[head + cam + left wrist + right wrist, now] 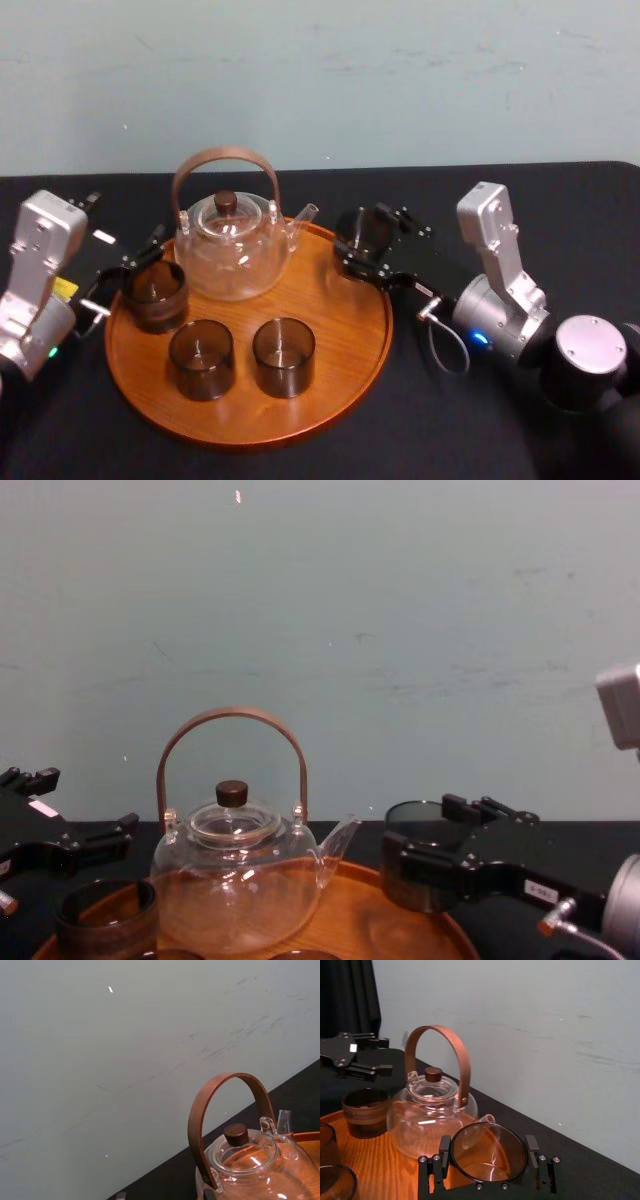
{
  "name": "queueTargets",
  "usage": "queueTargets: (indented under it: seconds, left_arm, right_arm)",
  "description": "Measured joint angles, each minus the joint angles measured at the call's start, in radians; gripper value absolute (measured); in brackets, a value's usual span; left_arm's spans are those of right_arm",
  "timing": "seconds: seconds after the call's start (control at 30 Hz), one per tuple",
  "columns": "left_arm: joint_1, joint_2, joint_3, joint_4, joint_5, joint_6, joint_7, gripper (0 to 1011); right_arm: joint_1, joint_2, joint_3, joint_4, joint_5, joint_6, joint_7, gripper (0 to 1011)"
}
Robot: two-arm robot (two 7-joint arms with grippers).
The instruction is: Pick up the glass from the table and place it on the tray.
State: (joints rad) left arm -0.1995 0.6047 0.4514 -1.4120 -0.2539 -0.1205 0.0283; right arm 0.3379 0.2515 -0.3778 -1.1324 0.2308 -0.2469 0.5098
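R fingers (445, 1147) are clenched on the glass (487, 1152), one pad on each side of its wall, with the rim just above them. Glass is upright, long axis vertical, mouth up, centred betw the pads of the R gripper (366, 236). In head view it sits at upper right of the tray (340, 330), at the rim; can't tell if its base touches wood. Teapot (230, 250) spout is just beside it, toward frame left. Bare tray floor lies down-left of the glass in head view, so next move is prob a short carry inward + down, keeping off the spout. L gripper (384, 1054) is spread, nothing betw its fingers, at tray's left edge near a dark cup (155, 293). R arm is nearer and has the job.
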Motion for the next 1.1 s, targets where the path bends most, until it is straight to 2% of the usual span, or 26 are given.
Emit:
queueTargets:
  seconds: [0.43,1.1]
  left_arm:
    - [0.0,0.0,0.0,0.0,0.0,0.0,0.0,1001]
    - [0.0,0.0,0.0,0.0,0.0,0.0,0.0,1001]
  right_arm:
    - [0.014,-0.013,-0.034,0.018,0.006,-0.005,0.01,907]
    - [0.026,-0.029,-0.063,0.046,0.009,-0.01,0.018,907]
